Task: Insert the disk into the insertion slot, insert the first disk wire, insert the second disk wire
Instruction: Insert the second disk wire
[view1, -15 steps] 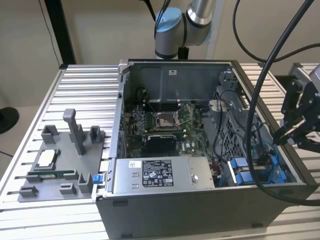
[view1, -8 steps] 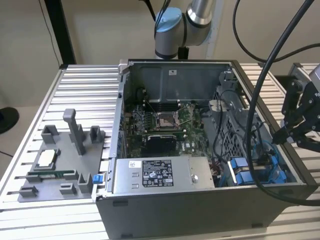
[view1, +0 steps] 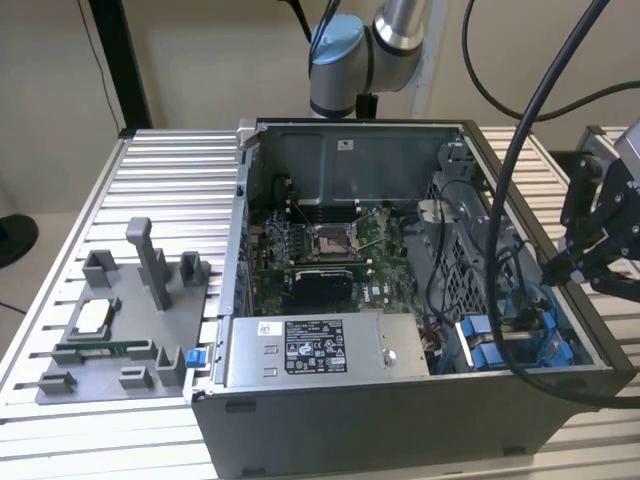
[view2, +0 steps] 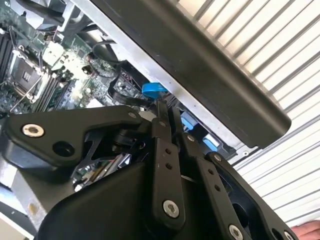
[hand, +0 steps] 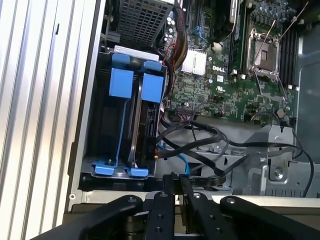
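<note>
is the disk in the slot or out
In. In the first wrist view the disk sits on edge inside the insertion slot, blue carrier at both ends.

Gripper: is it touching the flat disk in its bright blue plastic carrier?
Apart. First wrist view: the gripper hangs clear of the disk, black cables lying between.

One computer case (view1: 400, 425), one motherboard (hand: 210, 92), one power-supply box (view1: 320, 350), two blue drive carriers (hand: 122, 82)

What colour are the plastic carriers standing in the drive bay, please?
Bright blue carriers; the first wrist view shows them best.
</note>
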